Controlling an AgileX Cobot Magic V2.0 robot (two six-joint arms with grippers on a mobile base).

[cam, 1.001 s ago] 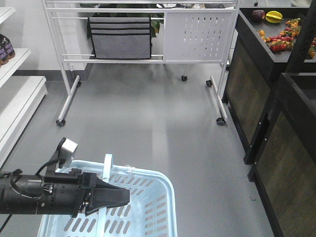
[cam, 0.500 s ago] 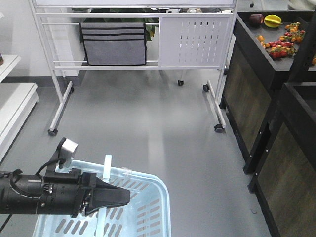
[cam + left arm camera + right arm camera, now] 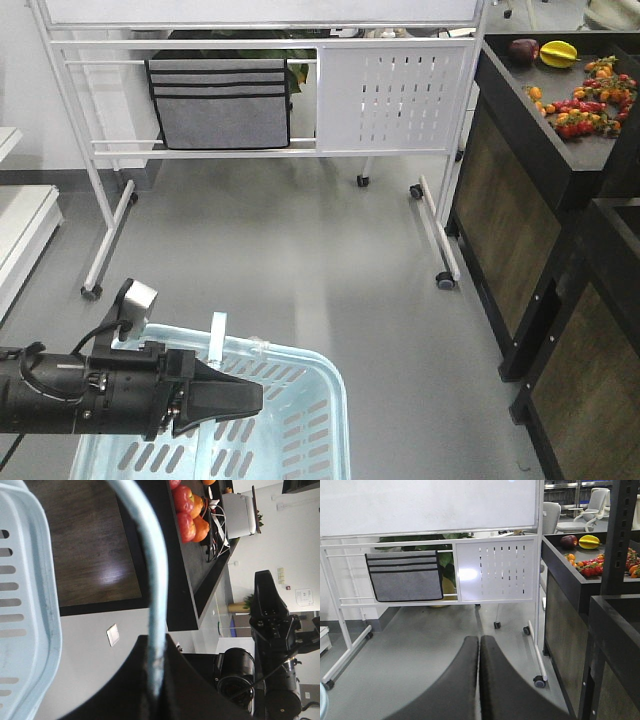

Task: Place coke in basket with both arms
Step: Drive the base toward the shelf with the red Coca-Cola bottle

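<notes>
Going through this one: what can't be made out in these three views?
- Coke: in no view. Whether it lies in the basket cannot be told: in the front view the left arm covers part of the inside, and the bottom edge cuts off the rest.
- Right arm: outside the front view; the right wrist view shows only the right end effector, shut and empty.
- Left wrist view: the left edge cuts off most of the basket.

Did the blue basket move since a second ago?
Yes. The basket went forward, toward the white stand. The stand's left wheel now sits nearer the basket's rim, and the grey bag looks bigger.
</notes>
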